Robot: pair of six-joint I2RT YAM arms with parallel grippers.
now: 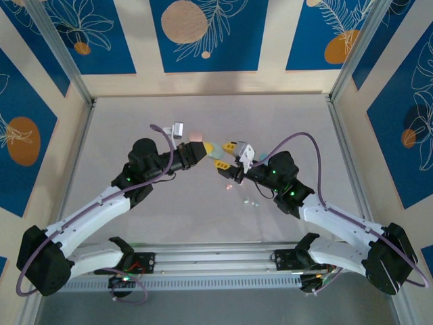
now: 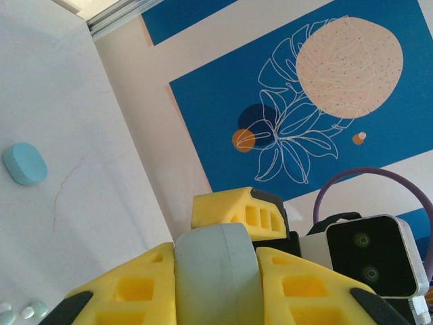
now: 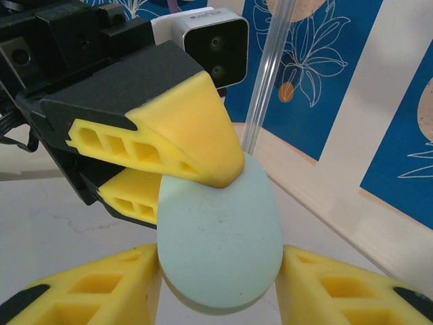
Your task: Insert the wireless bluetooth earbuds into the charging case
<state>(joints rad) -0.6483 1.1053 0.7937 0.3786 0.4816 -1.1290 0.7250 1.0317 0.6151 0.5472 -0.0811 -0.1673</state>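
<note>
Clamps mint charging case (image 3: 220, 237) firmly in left gripper (image 2: 215, 277). Straddles same case with right gripper (image 3: 220, 291); cannot tell whether gripping.

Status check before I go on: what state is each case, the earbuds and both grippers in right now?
left gripper: shut on the mint case
right gripper: straddles the mint case, contact unclear
mint case: held off the table, lid shut
blue case: flat on the table, shut
pink case: on the table
earbuds: loose on the table, not in a case
</note>
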